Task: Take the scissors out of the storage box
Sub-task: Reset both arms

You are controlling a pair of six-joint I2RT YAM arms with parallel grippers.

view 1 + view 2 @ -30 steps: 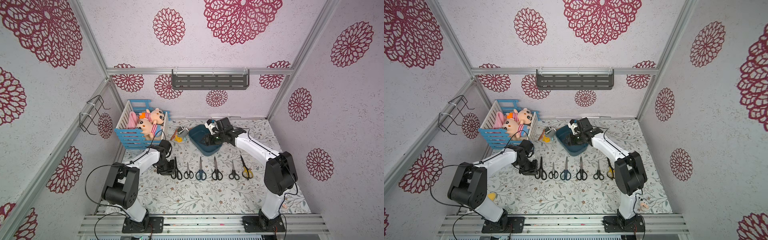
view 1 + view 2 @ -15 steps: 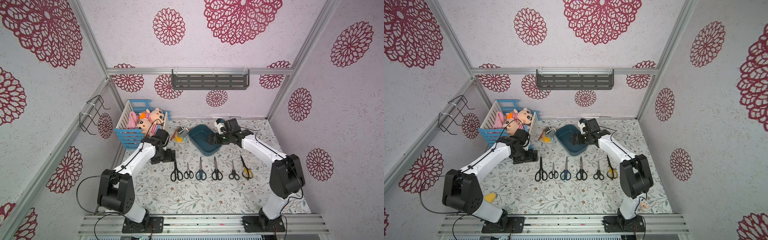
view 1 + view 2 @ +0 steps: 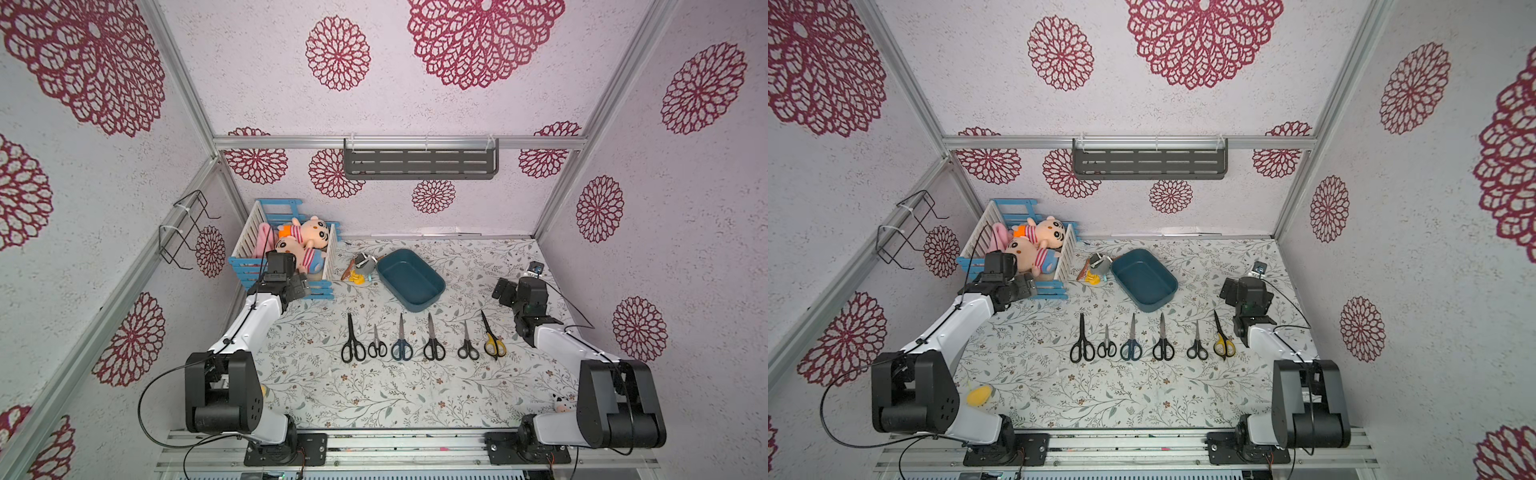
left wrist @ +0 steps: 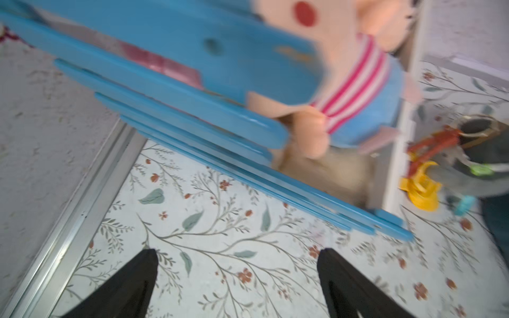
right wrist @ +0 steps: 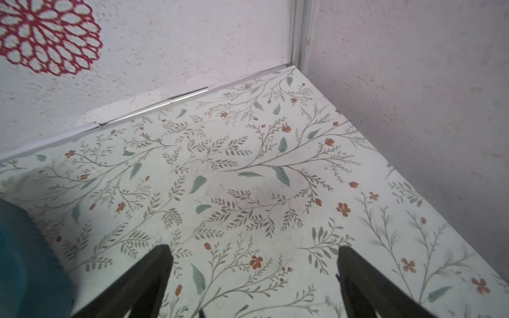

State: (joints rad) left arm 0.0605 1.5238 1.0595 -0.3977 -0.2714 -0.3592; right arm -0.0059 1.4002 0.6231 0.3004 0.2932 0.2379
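Observation:
Several scissors lie in a row on the floral tabletop in both top views, from a large black-handled pair [image 3: 351,337] through a dark-blue pair [image 3: 401,351] to a yellow-and-black pair [image 3: 493,347]. Behind them sits the dark teal storage box [image 3: 409,284] [image 3: 1144,279], with nothing showing inside it. My left gripper [image 3: 300,286] [image 4: 237,254] is open over bare tabletop, just in front of the crate. My right gripper [image 3: 502,291] [image 5: 253,249] is open over bare tabletop, right of the box. The box's edge [image 5: 22,261] shows in the right wrist view.
A blue-and-white slatted crate [image 3: 330,259] [image 4: 192,82] holding plush dolls [image 3: 309,230] stands at the back left. A small heap of toys [image 3: 360,266] lies between crate and box. A grey shelf [image 3: 419,164] hangs on the back wall and a wire rack [image 3: 183,228] on the left wall.
My left arm has drawn back from the large black scissors toward the crate and its gripper has opened. My right arm has swung from the box out to the right and has also opened.

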